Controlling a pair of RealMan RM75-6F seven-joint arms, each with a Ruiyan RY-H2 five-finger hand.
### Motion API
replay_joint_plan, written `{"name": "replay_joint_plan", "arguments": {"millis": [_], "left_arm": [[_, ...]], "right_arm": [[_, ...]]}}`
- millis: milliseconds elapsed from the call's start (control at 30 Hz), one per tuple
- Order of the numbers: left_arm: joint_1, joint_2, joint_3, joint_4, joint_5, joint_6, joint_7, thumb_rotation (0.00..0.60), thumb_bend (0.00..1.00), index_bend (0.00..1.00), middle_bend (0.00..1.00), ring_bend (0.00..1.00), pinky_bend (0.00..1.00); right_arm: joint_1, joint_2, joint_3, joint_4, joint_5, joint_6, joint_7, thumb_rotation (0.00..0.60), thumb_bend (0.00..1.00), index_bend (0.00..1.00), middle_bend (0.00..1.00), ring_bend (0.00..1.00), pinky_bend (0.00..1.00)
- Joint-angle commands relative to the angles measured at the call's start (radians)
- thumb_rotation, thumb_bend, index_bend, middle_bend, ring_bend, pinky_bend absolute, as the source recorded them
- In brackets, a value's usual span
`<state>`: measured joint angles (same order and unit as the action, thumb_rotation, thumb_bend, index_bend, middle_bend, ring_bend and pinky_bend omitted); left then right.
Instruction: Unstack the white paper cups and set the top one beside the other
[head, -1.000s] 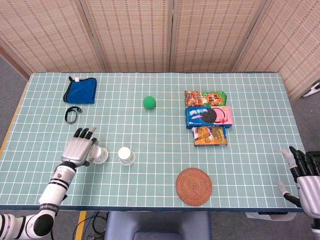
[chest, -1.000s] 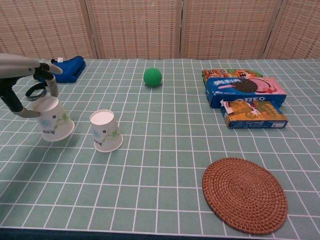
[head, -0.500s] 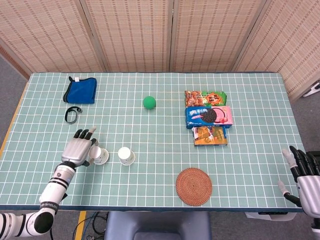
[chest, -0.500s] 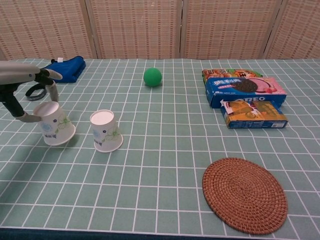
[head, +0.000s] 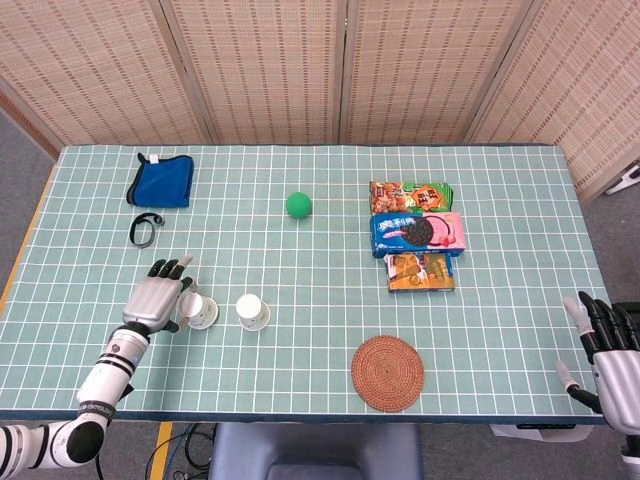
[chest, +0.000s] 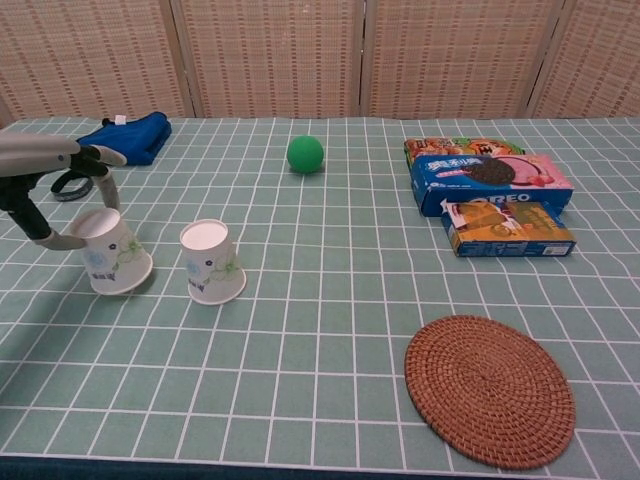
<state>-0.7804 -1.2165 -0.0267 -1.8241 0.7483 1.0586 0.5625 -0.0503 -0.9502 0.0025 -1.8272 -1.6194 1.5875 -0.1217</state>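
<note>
Two white paper cups with a green print stand apart, mouths down, at the table's front left. The left cup (head: 201, 311) (chest: 112, 256) is tilted towards my left hand (head: 156, 298) (chest: 42, 166), with its rim lifted off the table on the right side. That hand grips the cup's upturned bottom between thumb and fingers. The other cup (head: 252, 311) (chest: 211, 262) stands upright on its own just to the right. My right hand (head: 610, 356) hangs past the table's front right corner with its fingers apart and nothing in them; the chest view does not show it.
A green ball (head: 298, 205) (chest: 305, 153) lies mid-table. Three snack boxes (head: 418, 232) (chest: 487, 183) sit to the right, with a woven coaster (head: 388, 372) (chest: 489, 389) in front of them. At the back left are a blue cloth (head: 163, 181) and a black ring (head: 144, 230).
My left hand has drifted slightly right and lower with the left cup, which still leans over. The other cup and my right hand have stayed put.
</note>
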Motion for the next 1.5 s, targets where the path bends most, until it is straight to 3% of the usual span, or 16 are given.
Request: {"name": "replay_joint_plan", "arguments": {"millis": [33,700,1100,1300,1500], "left_arm": [[0.005,-0.002,-0.001,0.009,0.008,-0.008,-0.010,0.600,0.30,0.42,0.00,0.00,0.00],[0.025,-0.029,-0.011,0.061,0.040,-0.059,-0.072,0.600,0.30,0.39,0.00,0.00,0.00],[0.050,-0.003,-0.022,0.005,0.088,-0.013,-0.078,0.600,0.30,0.26,0.00,0.00,0.00],[0.082,0.069,-0.001,-0.148,0.123,0.112,0.019,0.600,0.29,0.25,0.00,0.00,0.00],[0.214,0.146,0.074,-0.283,0.292,0.327,0.049,0.600,0.29,0.24,0.00,0.00,0.00]], "right_arm": [[0.001,-0.001,0.000,-0.001,0.001,-0.002,-0.003,0.600,0.30,0.01,0.00,0.00,0.00],[0.000,0.000,0.002,-0.003,0.005,0.000,-0.003,0.600,0.30,0.01,0.00,0.00,0.00],[-0.004,-0.002,-0.001,-0.003,-0.005,0.010,-0.005,0.600,0.30,0.01,0.00,0.00,0.00],[-0.007,-0.002,0.000,-0.001,-0.011,0.019,-0.001,0.600,0.30,0.01,0.00,0.00,0.00],[-0.016,-0.006,-0.013,-0.001,-0.044,0.035,-0.003,0.600,0.30,0.01,0.00,0.00,0.00]]}}
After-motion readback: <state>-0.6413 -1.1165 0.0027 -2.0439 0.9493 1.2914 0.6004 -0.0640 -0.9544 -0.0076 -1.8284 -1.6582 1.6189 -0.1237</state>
